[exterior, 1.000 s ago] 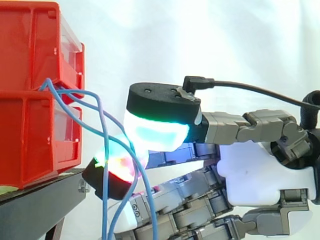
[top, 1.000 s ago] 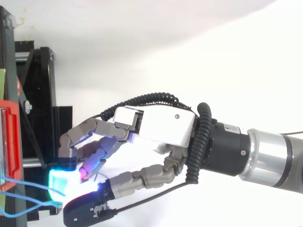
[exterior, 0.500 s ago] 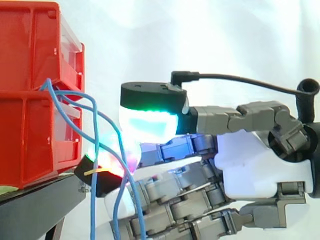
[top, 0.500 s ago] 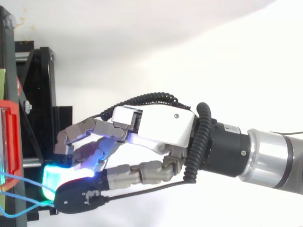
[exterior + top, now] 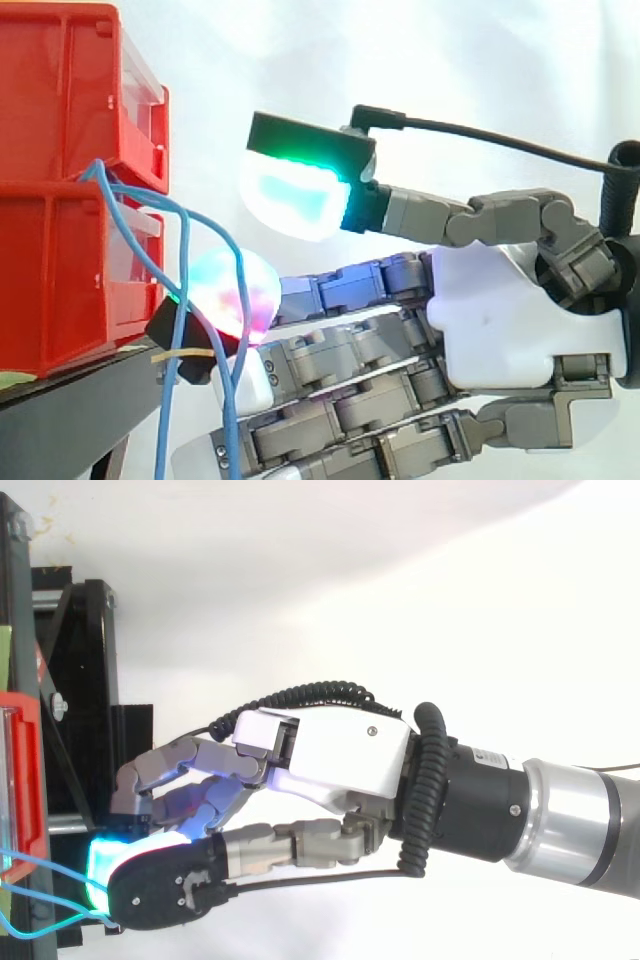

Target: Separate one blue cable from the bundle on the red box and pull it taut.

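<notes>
Several thin blue cables (image 5: 186, 250) hang off the red plastic box (image 5: 60, 250); we judge the grey-and-white hand (image 5: 500, 320), fingers (image 5: 350, 285) apart, is isolating one; next: pinch, pull.

Side view: close in, level, facing hand (image 5: 520, 330) and red bins (image 5: 60, 250). Top view: looking down on both.

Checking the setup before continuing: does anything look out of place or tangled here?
The blue cables hang from the red bins in slack, crossing loops beside the open hand; none is taut. Nothing looks damaged.
</notes>
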`<state>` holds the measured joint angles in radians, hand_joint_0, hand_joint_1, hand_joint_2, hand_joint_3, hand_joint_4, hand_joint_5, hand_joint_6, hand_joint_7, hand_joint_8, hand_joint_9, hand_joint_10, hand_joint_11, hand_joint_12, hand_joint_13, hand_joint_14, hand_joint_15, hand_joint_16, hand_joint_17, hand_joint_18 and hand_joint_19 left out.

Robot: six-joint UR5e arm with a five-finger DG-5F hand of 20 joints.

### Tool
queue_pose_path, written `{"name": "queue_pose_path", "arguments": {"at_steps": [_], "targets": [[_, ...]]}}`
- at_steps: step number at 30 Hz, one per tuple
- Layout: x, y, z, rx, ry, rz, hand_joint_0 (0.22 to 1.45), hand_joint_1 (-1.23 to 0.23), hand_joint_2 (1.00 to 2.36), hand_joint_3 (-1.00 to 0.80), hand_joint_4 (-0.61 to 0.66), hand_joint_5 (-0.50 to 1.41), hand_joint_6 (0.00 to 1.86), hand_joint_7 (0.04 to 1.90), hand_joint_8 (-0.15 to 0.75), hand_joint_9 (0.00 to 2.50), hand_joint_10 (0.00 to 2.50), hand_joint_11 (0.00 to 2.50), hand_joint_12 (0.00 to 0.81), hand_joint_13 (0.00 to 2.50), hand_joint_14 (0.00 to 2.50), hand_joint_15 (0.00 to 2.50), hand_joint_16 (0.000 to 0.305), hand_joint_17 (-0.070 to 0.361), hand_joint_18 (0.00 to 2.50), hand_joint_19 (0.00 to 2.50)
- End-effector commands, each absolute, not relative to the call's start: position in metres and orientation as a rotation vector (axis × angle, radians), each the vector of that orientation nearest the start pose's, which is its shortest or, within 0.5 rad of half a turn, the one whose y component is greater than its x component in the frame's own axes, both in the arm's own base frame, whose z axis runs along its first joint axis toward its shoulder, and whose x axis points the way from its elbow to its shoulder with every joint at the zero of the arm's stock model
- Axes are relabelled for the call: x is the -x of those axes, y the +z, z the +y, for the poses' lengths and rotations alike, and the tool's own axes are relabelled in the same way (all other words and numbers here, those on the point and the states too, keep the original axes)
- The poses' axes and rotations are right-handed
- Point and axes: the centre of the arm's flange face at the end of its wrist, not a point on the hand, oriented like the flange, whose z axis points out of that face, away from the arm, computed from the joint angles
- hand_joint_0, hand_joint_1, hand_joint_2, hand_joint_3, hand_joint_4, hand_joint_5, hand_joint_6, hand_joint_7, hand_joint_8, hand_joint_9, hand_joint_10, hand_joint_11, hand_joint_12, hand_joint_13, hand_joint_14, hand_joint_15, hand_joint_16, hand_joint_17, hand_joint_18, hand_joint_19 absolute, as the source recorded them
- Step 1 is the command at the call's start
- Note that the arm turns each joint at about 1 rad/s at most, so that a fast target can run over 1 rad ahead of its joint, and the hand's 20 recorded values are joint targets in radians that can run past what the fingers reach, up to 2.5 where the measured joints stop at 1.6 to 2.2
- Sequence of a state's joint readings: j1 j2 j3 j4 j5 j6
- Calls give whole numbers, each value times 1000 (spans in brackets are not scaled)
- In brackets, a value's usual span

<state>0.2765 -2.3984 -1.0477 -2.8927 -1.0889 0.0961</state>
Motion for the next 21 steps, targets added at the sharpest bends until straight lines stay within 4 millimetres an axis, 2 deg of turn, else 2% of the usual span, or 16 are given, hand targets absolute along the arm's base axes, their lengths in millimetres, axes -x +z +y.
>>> {"name": "queue_pose_path", "arguments": {"at_steps": [1,5,13,21], "targets": [[-789,228,38,-1393,1090,1048,486,-431,1000,-500,140,-38,746,1062,235,1086,4,103,327,559,5,103,44,98,597,385],[-788,228,38,-1399,1091,1046,462,-472,1000,-500,138,-35,751,1063,244,1099,5,107,337,575,4,101,46,103,623,370],[-788,227,38,-1399,1089,1048,462,-675,1000,-500,130,-43,809,1044,243,1125,5,125,334,616,4,112,44,99,666,356],[-788,226,38,-1402,1088,1049,473,-725,1000,-500,119,-47,821,1023,237,1123,6,149,328,629,5,118,42,96,676,365]]}}
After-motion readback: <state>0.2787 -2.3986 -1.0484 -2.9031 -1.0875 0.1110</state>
